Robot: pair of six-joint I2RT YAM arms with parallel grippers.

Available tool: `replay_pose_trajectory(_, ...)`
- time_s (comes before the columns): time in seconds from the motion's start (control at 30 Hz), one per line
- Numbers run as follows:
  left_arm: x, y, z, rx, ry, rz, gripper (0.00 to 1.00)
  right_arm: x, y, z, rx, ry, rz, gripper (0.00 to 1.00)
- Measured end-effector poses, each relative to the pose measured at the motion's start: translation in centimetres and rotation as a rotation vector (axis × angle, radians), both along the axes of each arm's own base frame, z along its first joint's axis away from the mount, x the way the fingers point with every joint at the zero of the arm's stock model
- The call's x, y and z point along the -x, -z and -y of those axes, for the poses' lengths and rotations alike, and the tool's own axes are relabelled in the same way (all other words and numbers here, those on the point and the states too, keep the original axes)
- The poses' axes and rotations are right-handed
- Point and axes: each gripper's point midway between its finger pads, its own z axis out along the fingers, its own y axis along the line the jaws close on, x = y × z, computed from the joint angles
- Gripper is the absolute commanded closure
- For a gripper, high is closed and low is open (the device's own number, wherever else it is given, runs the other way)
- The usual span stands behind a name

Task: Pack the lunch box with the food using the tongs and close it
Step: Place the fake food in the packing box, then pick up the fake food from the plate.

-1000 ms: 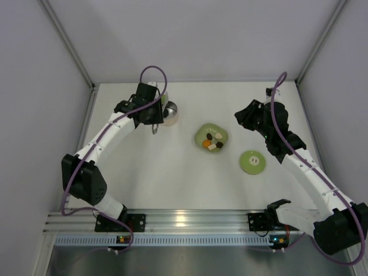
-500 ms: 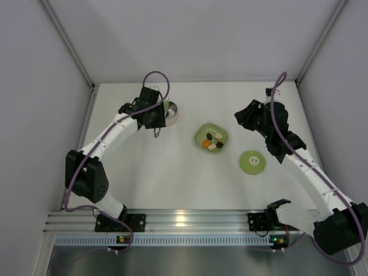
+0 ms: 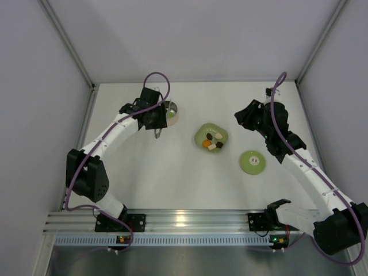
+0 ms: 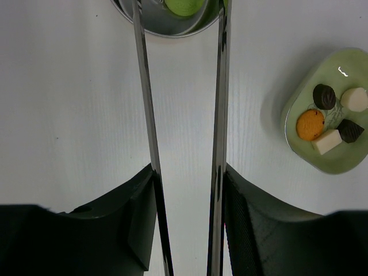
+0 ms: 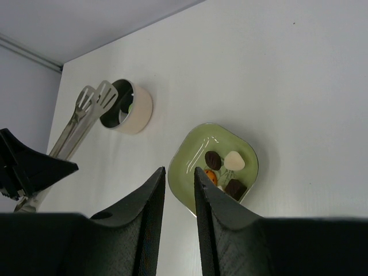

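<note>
L pincer (image 4: pixel 187 172) is clamped on the tongs (image 4: pixel 221 103), one finger outside each arm, at mid-length. Arms are sprung apart and there's nothing between the tips. Tips sit straight ahead of the pincer over the lunch box (image 5: pixel 141 112). The light green disc (image 4: pixel 184 6) is already inside.

Rest of the food is on the green dish (image 4: pixel 339 162), off to the pincer's right: orange bit (image 4: pixel 311 125), two dark bits (image 4: pixel 325 96), cream-white bit (image 4: pixel 353 99) and white block (image 4: pixel 328 141).

R pincer (image 5: pixel 179 172) has a narrow gap and is empty. It hovers w/ the dish just ahead and below. Lid (image 3: pixel 252 161) lies behind it toward its base, apart from the dish.

Handling, my read:
- Tongs are thin, springy, slick steel. Squeeze mid-arm so the tips close evenly.
- Bits look light, hard and smooth, so prob pop out if pinched on an edge. Take across the widest faces.
- Bits are crowded, so go for an outer one first.
- Lid is light and flat. Grab by the rim.
</note>
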Motion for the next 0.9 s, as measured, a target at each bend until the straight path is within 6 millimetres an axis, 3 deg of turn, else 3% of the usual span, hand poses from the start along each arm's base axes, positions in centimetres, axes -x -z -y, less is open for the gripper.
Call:
replay_pose_trajectory(0.2,0.2,-0.1,0.5,0.01,0.017,-0.003,0.51,0.0,0.0,0.0,0.0,0.0,0.0,0.74)
replay_pose_trajectory(0.3,0.6,-0.7,1.8,0.008,0.057,0.008,0.51,0.0,0.0,0.0,0.0,0.0,0.001,0.74)
replay_pose_trajectory(0.4,1.7,-2.4,5.0,0.01,0.149,0.043,0.51,0.0,0.0,0.0,0.0,0.0,0.001,0.74)
replay_pose_trajectory(0.5,3.9,-4.4,9.6,0.025,0.287,0.09,0.51,0.0,-0.1,0.0,-0.001,0.001,0.003,0.74)
replay_pose_trajectory(0.63,7.1,-4.8,13.5,0.05,0.423,0.085,0.51,0.3,-0.6,0.1,-0.006,0.002,0.018,0.74)
replay_pose_trajectory(0.9,8.9,-2.6,13.5,0.032,0.452,0.018,0.51,0.4,-1.2,0.3,-0.009,0.009,0.032,0.74)
